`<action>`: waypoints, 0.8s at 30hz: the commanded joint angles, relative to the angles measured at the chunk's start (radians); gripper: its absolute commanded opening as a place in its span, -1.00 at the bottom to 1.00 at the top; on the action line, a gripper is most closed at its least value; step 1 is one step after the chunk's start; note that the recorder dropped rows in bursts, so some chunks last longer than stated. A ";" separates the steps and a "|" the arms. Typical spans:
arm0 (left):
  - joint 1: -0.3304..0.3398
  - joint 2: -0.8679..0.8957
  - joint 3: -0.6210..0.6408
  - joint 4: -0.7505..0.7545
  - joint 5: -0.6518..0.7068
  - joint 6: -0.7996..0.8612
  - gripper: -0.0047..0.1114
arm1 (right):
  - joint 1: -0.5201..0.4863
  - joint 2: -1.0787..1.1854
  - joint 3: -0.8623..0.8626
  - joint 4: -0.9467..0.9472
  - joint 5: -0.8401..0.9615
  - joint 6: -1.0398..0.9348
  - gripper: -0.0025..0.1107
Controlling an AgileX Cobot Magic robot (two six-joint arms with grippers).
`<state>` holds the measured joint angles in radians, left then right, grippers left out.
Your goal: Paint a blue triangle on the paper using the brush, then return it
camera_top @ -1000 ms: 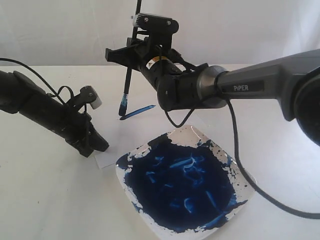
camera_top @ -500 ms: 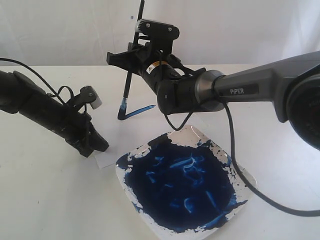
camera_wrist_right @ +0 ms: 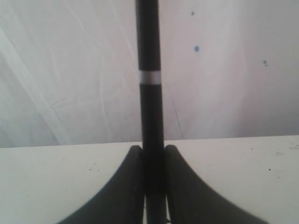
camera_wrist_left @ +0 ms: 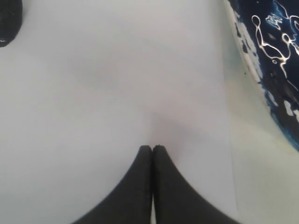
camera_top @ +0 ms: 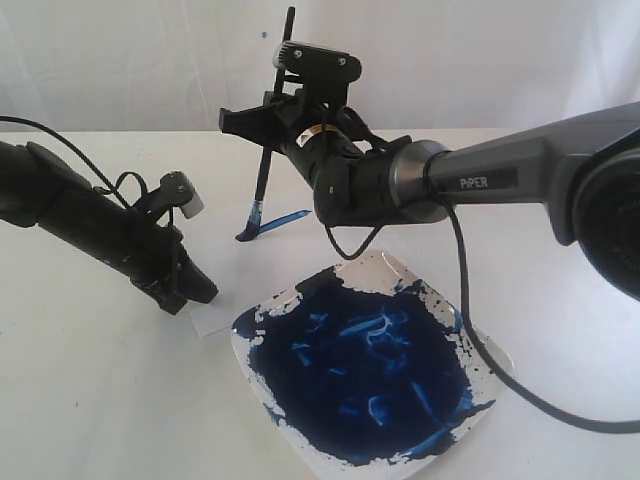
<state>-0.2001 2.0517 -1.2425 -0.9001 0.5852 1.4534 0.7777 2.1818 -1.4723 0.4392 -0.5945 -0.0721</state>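
Table (camera_top: 80,400) white. Square plate (camera_top: 400,268), flooded with dark blue paint, sits at the corner of the paper (camera_top: 225,280). Left gripper (camera_top: 195,293) is low over the paper's edge; wrist view shows its fingers pressed together with nothing between them (camera_wrist_left: 152,149). Right gripper (camera_top: 270,115) is clamped on the brush (camera_top: 262,180) high up the black handle, which stands nearly upright with its bristles down on the paper. Of the blue triangle (camera_top: 275,224) I see only one slanted stroke, with the brush tip at one end of it.
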 commanded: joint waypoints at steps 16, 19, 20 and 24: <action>-0.002 -0.002 0.008 0.003 0.019 0.000 -0.92 | 0.001 -0.055 -0.002 0.336 0.075 -0.361 -0.96; -0.002 -0.002 0.008 0.003 0.019 0.000 -0.92 | 0.001 -0.064 -0.002 0.434 0.073 -0.465 -0.96; -0.002 -0.002 0.008 0.003 0.019 0.000 -0.92 | 0.001 -0.067 -0.002 0.469 0.073 -0.496 -0.96; -0.002 -0.002 0.008 0.003 0.019 0.000 -0.92 | 0.001 -0.074 -0.002 0.578 0.050 -0.601 -0.96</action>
<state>-0.2001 2.0517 -1.2425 -0.8997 0.5852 1.4534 0.7777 2.1202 -1.4723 0.9321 -0.5273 -0.5732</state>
